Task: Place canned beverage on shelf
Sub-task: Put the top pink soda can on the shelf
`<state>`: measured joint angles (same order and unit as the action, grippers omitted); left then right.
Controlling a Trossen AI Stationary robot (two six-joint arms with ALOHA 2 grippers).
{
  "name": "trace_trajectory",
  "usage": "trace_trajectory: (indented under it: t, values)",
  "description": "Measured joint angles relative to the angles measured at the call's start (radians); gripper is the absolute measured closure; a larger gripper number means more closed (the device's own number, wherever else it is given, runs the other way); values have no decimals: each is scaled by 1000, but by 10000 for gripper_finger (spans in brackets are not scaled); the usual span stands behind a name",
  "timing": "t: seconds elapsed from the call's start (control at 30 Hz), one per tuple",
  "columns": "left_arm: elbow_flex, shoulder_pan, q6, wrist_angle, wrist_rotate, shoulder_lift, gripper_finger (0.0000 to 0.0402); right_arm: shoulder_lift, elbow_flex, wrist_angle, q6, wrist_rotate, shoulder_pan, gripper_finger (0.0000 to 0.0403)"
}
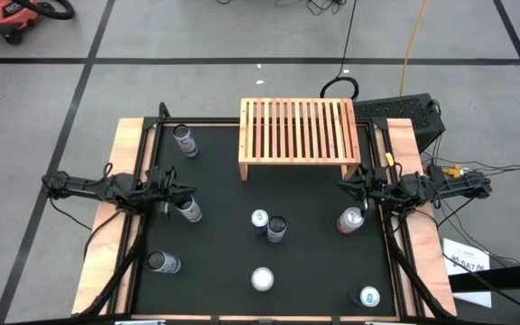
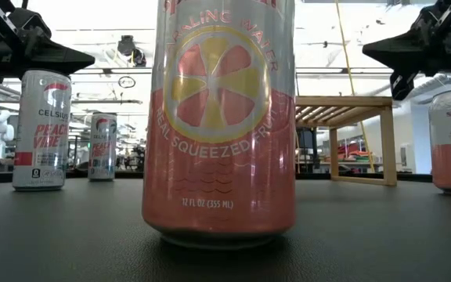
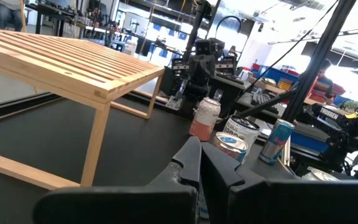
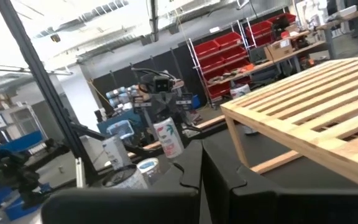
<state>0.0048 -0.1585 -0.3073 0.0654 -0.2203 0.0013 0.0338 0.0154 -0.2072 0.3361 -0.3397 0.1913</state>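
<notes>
**A:** Going left to right, what did you have in front of you?

**B:** Your left gripper hung over the table's left side, jaws together on nothing, with a silver can just beside it. Mid-table stood more cans, among them a blue-topped can and a dark-topped can. At the far edge sat the low light-wood slatted shelf, its top bare.

**A:** So how far along were you?

**B:** I'd judge nothing was done: no can was on the shelf, none lifted. Your right gripper hovered at the right, jaws together and empty, the pink-and-silver can just beside it.
</notes>
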Motion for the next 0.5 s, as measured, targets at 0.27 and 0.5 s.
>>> trace_trajectory:
  t: [0.27, 0.5]
  values:
    - [0, 0, 0, 0, 0, 0, 389, 0, 0, -27, 30, -3, 0, 403]
    - [0, 1, 44, 9, -122, 0, 389, 0, 0, -29, 136, -108, 0, 403]
